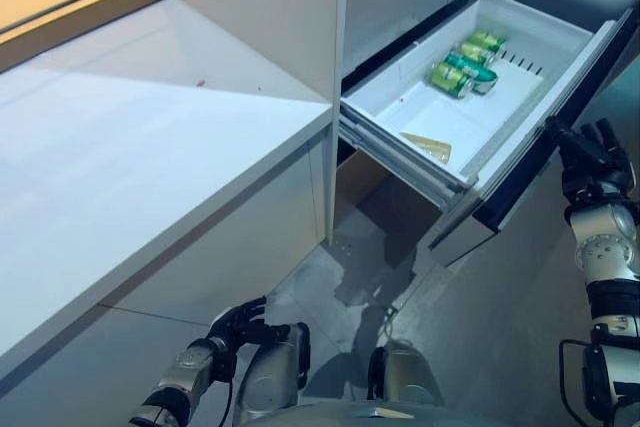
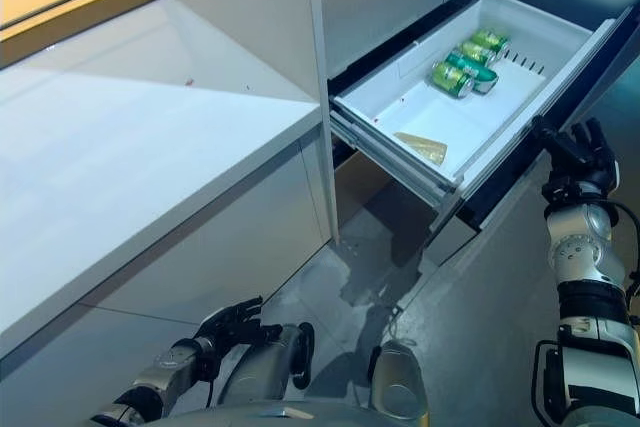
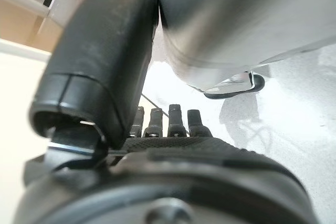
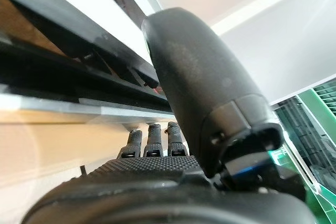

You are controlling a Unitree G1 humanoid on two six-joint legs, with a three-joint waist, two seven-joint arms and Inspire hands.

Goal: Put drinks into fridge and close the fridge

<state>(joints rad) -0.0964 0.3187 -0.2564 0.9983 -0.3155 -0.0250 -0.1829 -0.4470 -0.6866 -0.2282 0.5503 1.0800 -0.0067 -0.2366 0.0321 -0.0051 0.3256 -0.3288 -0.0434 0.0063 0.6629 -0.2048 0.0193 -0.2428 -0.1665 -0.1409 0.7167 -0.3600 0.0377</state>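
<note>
The white fridge drawer (image 1: pixel 560 42) stands pulled out at the upper right. Four green drink cans (image 1: pixel 466 62) lie together at its far end, and a flat yellowish packet (image 1: pixel 428 146) lies nearer the front. My right hand (image 1: pixel 592 155) is raised against the drawer's dark front panel (image 1: pixel 540 152), its fingers straight and holding nothing. In the right wrist view the thumb (image 4: pixel 205 82) and fingers (image 4: pixel 152 140) point at the underside of the drawer front. My left hand (image 1: pixel 238 325) hangs low by the floor, fingers relaxed and empty.
A long white counter (image 1: pixel 130 157) fills the left side, with white cabinet fronts below it. A tall white panel (image 1: pixel 270 7) separates the counter from the fridge. Grey floor (image 1: pixel 480 327) lies under the open drawer.
</note>
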